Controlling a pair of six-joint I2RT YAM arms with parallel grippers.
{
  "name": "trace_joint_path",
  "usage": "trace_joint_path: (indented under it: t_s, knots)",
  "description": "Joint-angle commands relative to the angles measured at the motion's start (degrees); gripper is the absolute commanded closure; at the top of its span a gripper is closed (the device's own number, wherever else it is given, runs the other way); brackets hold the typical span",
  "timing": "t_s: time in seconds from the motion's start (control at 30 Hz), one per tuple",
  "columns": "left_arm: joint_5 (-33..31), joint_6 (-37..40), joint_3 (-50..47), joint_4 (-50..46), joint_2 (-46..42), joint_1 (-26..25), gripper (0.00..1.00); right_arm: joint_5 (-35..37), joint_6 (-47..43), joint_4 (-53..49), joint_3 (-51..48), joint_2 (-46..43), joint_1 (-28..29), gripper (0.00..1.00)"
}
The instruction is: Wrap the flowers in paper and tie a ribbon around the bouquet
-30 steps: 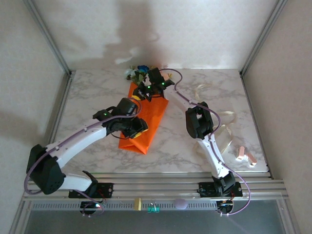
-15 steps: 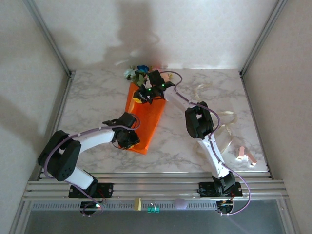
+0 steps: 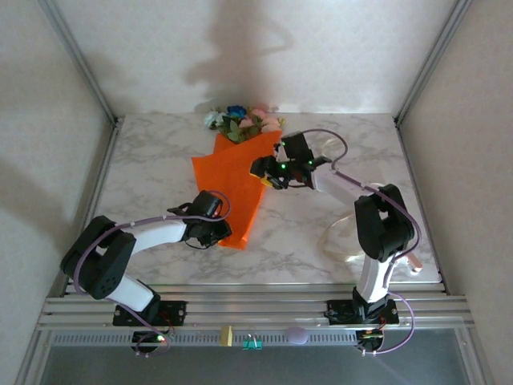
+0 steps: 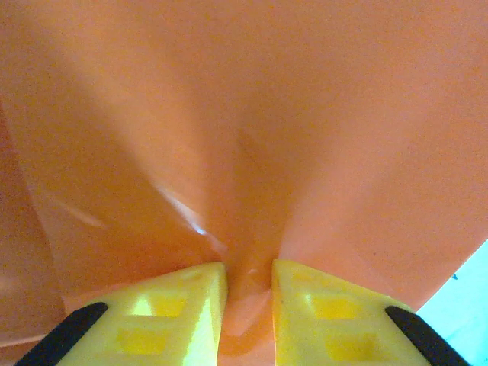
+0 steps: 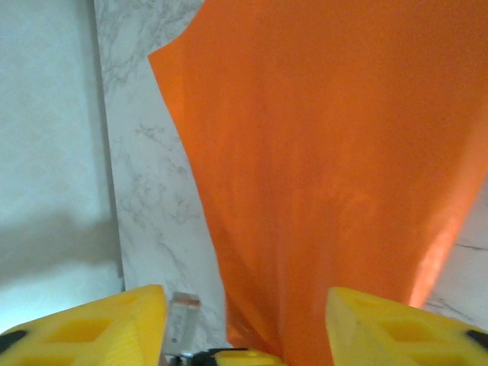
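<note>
Orange paper (image 3: 228,180) folded long, flowers (image 3: 240,123) at its far end.
Left pincer (image 4: 248,268) pinches its near tip; right pincer (image 5: 244,299), spread, is at its right edge. White marble table (image 3: 144,176), pale walls (image 3: 321,48).

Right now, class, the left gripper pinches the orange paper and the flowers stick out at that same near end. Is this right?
No. The left gripper pinches the orange paper, but the flowers stick out at its far end, opposite the gripper; the top external view shows it.
</note>
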Motion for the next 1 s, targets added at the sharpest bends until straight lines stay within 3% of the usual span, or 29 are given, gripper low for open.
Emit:
trace_joint_path:
  t_s: [0.0,0.3,0.5,0.67,0.77,0.87,0.97]
  knots:
    - [-1.6,0.8,-2.3,-1.0,2.5,0.5,0.76,-1.4,-0.4,9.2,-8.9,1.3,1.8,0.46]
    - [-1.5,1.7,-3.2,-1.6,2.5,0.9,0.77,-3.0,2.2,17.5,-16.8,3.2,3.6,0.46]
    - [-1.4,1.9,-3.6,-1.6,2.8,1.1,0.77,-4.4,5.7,22.4,-17.8,6.9,6.9,0.56]
    - [-1.4,2.3,-4.0,-1.3,3.4,1.3,0.77,-2.6,6.3,23.7,-20.2,4.9,7.3,0.64]
    - [-1.3,2.3,-4.3,-1.1,3.5,1.3,0.78,-1.8,5.2,23.2,-20.0,4.3,6.9,0.73]
    - [-1.4,2.5,-4.4,-1.3,3.8,1.3,0.78,-2.2,5.4,23.8,-18.9,5.1,6.3,1.0]
    - [-1.4,2.8,-4.4,-1.4,3.8,1.3,0.78,-1.5,5.2,23.4,-18.4,4.7,6.1,1.0]
